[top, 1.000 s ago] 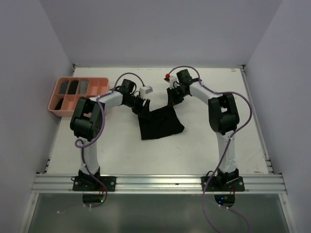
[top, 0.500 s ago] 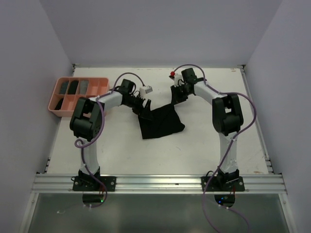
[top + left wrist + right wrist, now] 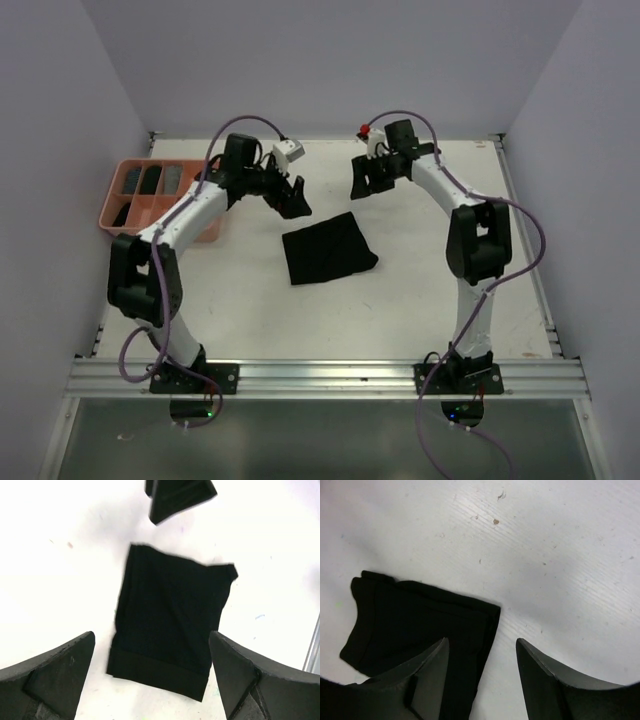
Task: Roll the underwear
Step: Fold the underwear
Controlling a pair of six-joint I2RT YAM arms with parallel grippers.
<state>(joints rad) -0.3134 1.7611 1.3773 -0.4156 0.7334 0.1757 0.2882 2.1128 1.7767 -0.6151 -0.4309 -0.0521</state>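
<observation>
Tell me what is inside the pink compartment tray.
Several compartments of the pink tray hold dark items, too small to identify. The left arm crosses over the tray's right side, so whatever lies in the compartments beneath it cannot be seen.

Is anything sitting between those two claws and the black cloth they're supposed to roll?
Nothing visible does. The black underwear lies flat on the bare white table, and the left gripper and right gripper hang open near its far edge, off the cloth. The pink tray sits well off to the left, apart from it.
</observation>
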